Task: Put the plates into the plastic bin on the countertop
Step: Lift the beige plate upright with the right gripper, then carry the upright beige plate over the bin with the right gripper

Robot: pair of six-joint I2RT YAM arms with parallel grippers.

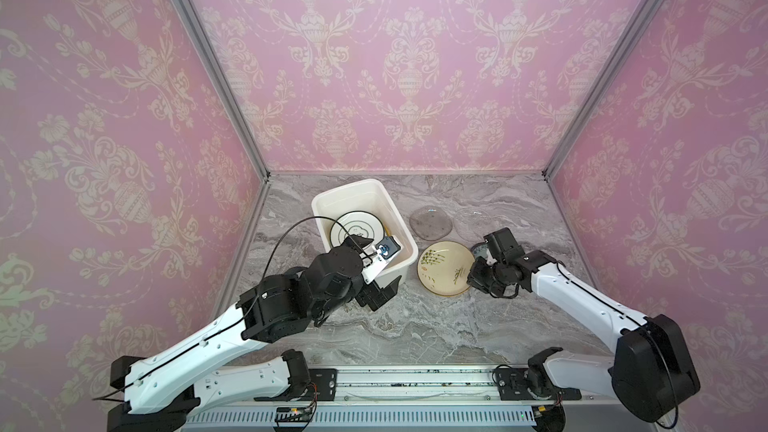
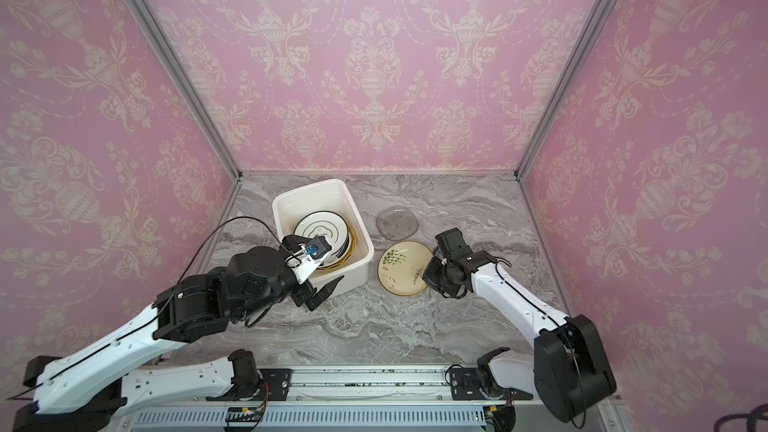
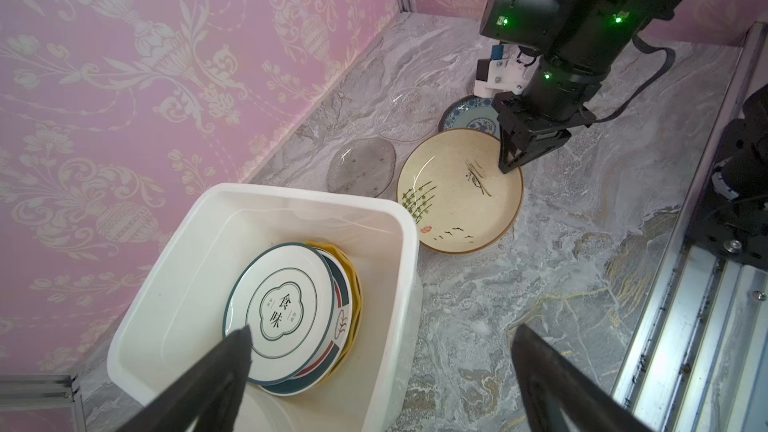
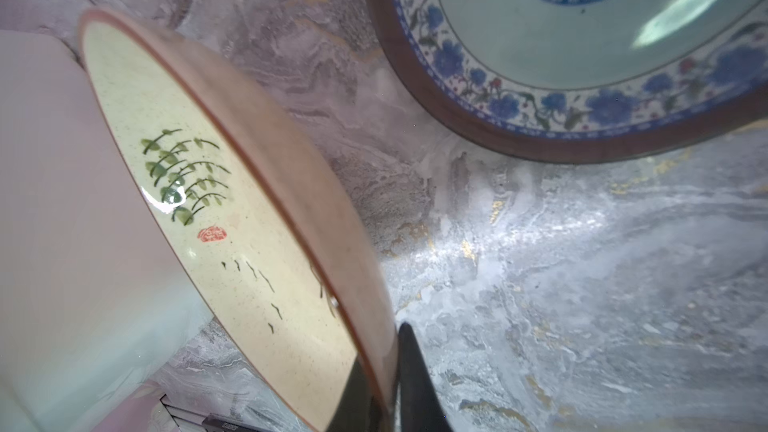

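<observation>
On the marble countertop (image 1: 415,326), the cream plate (image 3: 451,205) has its rim pinched between the right jaws.

cream plate (image 3: 457,205) w/ green sprigs; blue-floral plate (image 4: 561,43); white bin (image 3: 291,194)

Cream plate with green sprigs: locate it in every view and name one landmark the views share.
Top view: cream plate, just right of the white plastic bin.
Top view: the plate right of the bin.
Left wrist: beyond the bin's corner, right gripper on its rim.
Right wrist: between bin wall and blue-patterned plate.
Shared landmark: the bin.
</observation>
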